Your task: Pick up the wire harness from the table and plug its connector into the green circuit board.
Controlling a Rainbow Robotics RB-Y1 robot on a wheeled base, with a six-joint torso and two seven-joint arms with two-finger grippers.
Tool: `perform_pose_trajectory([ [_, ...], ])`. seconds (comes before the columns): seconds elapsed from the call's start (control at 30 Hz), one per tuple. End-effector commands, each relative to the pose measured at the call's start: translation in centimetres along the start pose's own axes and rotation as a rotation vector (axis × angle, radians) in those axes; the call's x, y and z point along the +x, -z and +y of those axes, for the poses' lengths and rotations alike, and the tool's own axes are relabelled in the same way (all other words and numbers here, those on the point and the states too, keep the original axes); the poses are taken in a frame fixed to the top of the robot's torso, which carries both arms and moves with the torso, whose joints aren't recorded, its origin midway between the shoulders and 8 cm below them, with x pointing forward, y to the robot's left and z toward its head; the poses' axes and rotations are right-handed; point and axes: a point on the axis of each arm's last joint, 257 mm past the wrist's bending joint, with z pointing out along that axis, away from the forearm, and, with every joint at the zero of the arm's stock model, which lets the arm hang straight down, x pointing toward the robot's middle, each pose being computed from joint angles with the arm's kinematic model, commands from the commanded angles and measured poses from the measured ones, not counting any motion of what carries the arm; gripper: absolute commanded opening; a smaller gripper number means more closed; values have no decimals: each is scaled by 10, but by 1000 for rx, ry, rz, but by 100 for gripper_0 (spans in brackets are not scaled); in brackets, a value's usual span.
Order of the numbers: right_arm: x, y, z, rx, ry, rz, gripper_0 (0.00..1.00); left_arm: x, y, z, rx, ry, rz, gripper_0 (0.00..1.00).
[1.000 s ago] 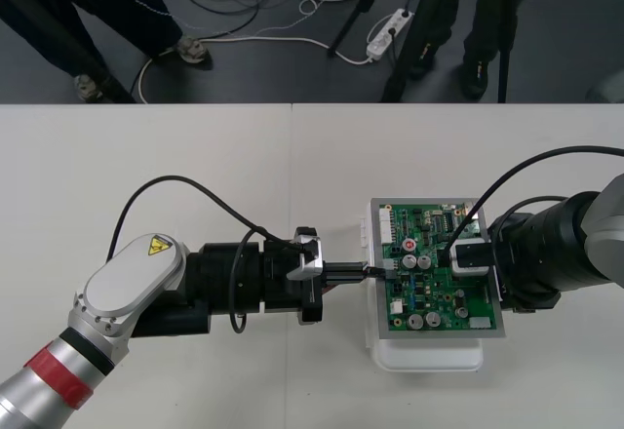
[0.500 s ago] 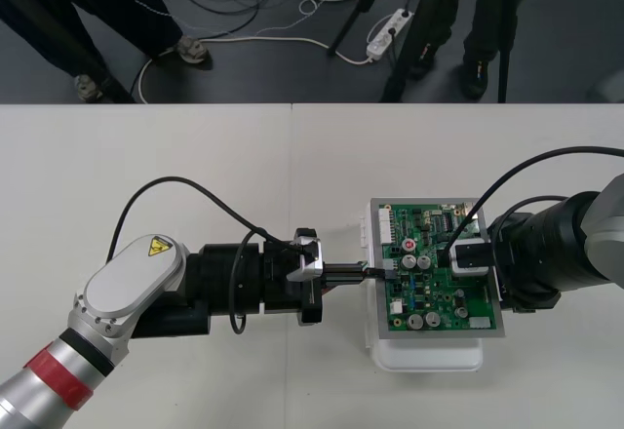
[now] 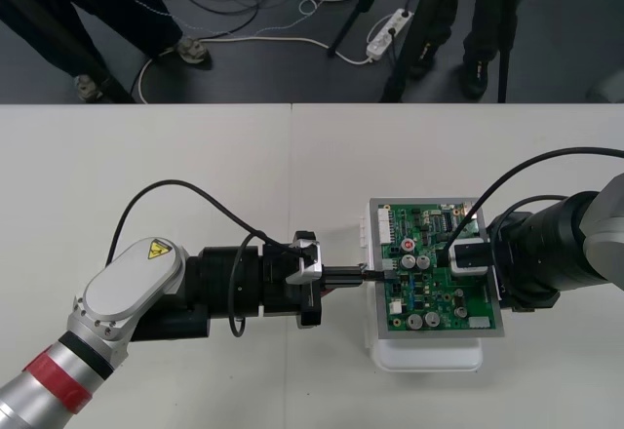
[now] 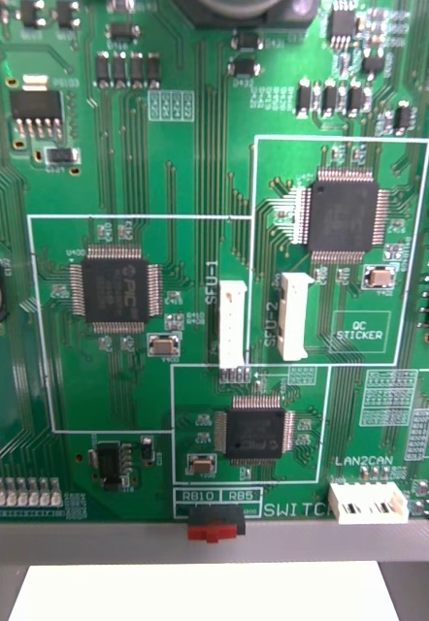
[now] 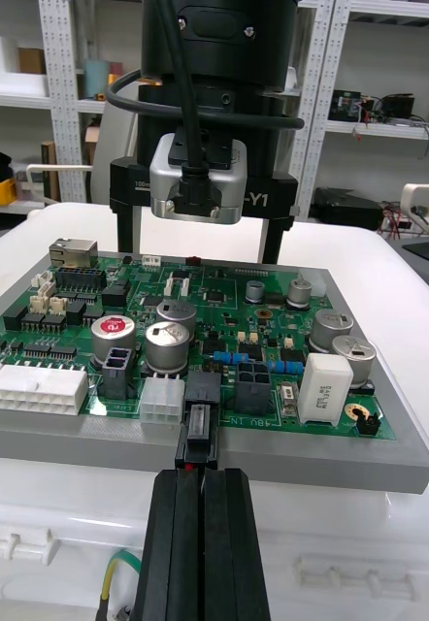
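The green circuit board (image 3: pixel 439 278) lies on its white base (image 3: pixel 429 359) right of the table's middle. My left gripper (image 3: pixel 365 272) reaches in level from the left, at the board's left edge. In the left wrist view its fingers (image 5: pixel 176 543) press together on the harness's small black plug (image 5: pixel 197 435), which sits in a black socket (image 5: pixel 203 388) on the board's (image 5: pixel 224 291) near edge. A green wire (image 5: pixel 117 571) trails below the fingers. My right gripper (image 5: pixel 199 257) stands over the board's far side, its thin fingers apart. The right wrist view looks straight down on the board (image 4: pixel 127 146).
The board's left part carries tall capacitors (image 5: pixel 176 335) and white connectors (image 5: pixel 35 388) close to the plug. The table's far edge (image 3: pixel 292 105) runs along the dark floor with cables.
My left wrist has shifted very slightly at the board's edge. The right arm and the board have not moved.
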Motion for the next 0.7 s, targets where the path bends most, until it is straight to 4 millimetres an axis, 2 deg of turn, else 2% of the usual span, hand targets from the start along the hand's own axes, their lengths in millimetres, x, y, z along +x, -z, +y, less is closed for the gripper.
perform_pose_trajectory([
  [0.03, -30, 10, -10, 38, -7, -51, 100, -5, -12, -6, -16, -70, -20, 0],
  [0.7, -33, 9, -8, 31, -24, -60, 100, -22, -21, -4, -23, -77, -64, 0],
])
